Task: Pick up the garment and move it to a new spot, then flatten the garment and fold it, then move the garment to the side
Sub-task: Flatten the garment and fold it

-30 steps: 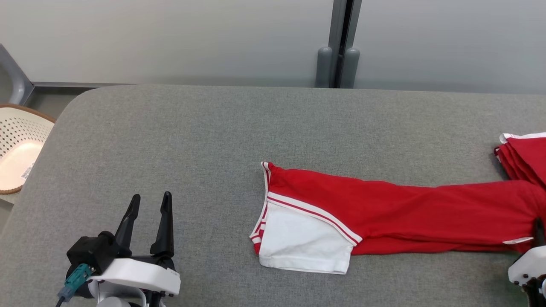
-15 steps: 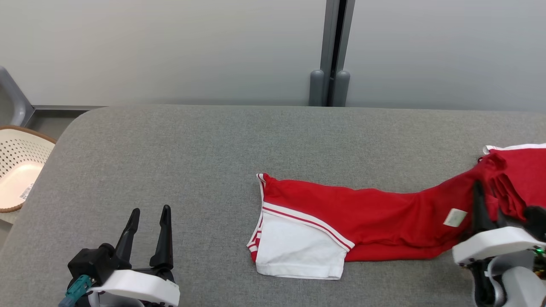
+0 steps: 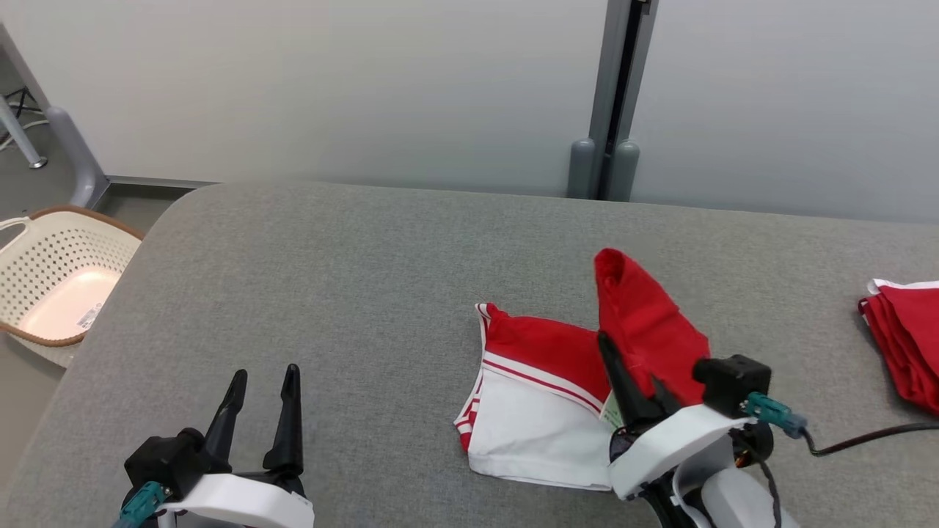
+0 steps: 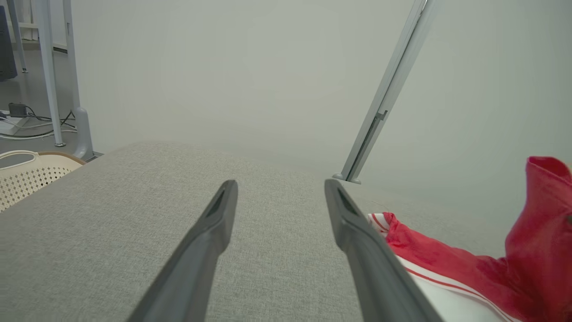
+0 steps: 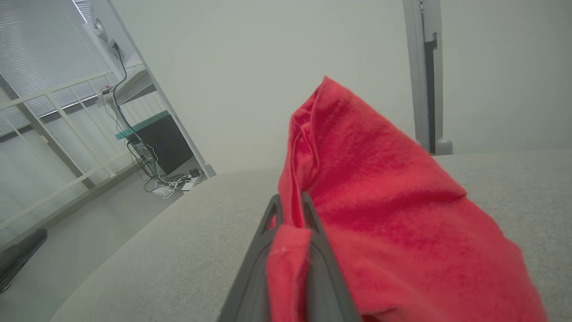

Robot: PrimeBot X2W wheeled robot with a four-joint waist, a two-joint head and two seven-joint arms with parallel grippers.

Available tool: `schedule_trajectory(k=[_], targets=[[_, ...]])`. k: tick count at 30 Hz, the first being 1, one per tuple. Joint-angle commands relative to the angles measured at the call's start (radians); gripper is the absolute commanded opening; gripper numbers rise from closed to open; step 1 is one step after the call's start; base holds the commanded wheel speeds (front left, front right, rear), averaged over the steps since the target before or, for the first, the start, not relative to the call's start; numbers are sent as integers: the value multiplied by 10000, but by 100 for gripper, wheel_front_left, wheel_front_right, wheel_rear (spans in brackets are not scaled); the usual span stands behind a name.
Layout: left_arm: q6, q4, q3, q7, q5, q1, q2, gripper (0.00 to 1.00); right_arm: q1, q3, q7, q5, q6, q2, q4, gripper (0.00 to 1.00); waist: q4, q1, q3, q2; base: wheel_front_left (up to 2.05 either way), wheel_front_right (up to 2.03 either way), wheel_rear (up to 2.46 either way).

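Note:
A red garment (image 3: 546, 352) with white panels and striped trim lies mid-table, its left end flat and its right end lifted into a red peak (image 3: 642, 315). My right gripper (image 3: 631, 381) is shut on that raised red cloth (image 5: 357, 188), which bunches between and over its fingers (image 5: 268, 223). At the lower left my left gripper (image 3: 264, 381) hovers over the bare grey table (image 3: 330, 279), open, with nothing between its fingers (image 4: 219, 210). The garment (image 4: 429, 264) sits to its right.
Another folded red garment (image 3: 906, 337) lies at the table's right edge. A cream perforated basket (image 3: 55, 279) stands on the floor off the table's left corner. A grey post (image 3: 612, 103) runs up the wall behind. Open tabletop stretches left of the garment.
My right gripper has carried the garment's right end leftwards and up, doubling the long red strip over toward its white end. The head camera has shifted too. The left gripper stays put.

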Motion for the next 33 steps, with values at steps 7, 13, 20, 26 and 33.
schedule_trajectory(k=[7,13,20,26,33], targets=[[40,-58,-218,-10,-156,-201,40,100,-731,1033,-244,568,-6,15,1229,0,762,0,425,0,0,0,0],[69,-49,-305,-10,-265,-233,38,100,-1308,1688,-543,1149,-6,21,2462,0,1281,0,760,0,0,0,0],[91,19,-483,-10,-343,-307,38,100,-1675,2515,-911,1900,-6,22,3183,100,1623,0,919,0,0,0,0],[158,89,-671,-10,-398,-324,41,100,-1780,4303,-1026,3109,-6,23,2748,100,1695,0,927,0,0,0,0],[171,-2,-460,-10,-328,-350,38,100,-2385,4042,-1126,2961,-6,3,2905,100,1154,0,843,0,0,0,0]])
